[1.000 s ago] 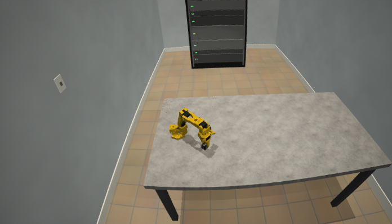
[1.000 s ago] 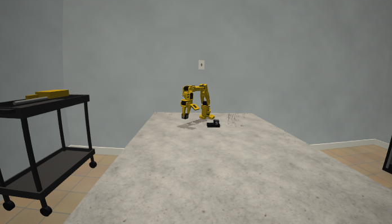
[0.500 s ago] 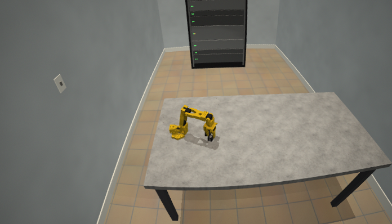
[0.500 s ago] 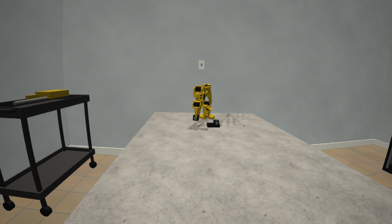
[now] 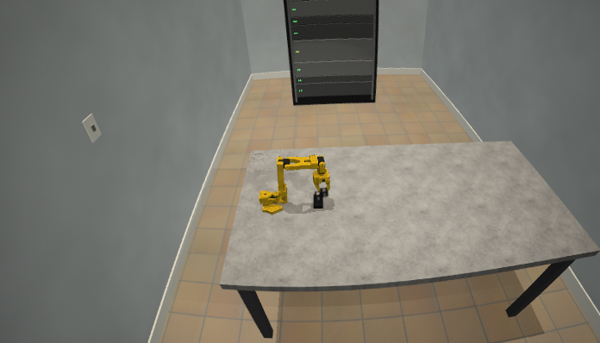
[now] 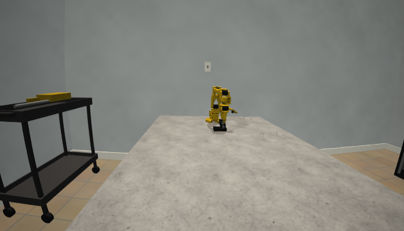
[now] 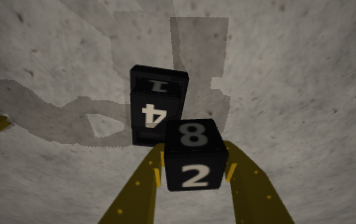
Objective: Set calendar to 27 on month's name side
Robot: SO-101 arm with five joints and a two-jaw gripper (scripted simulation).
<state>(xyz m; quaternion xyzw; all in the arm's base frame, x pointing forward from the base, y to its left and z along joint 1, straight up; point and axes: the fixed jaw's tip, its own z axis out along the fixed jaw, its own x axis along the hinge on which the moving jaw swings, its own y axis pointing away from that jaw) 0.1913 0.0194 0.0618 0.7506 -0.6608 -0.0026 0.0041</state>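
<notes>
My gripper (image 7: 194, 167) (image 5: 323, 190) (image 6: 222, 123) is shut on a black cube (image 7: 195, 156). In the wrist view the cube shows a white 2 on the near face and an 8 on the face above it. I hold it in the air just above and beside the black tray (image 7: 145, 71) (image 5: 317, 203) (image 6: 219, 129). The tray rests on the table and holds the second black cube (image 7: 154, 114), which shows a 4 and, further back, a 1. The month's name is not visible. Both yellow fingers flank the held cube.
The arm's yellow base (image 5: 270, 199) stands near the middle of the table's (image 5: 420, 215) left edge, left of the tray. A black cart (image 6: 44, 144) stands on the floor beside the table, and a dark rack (image 5: 331, 34) stands at the far wall.
</notes>
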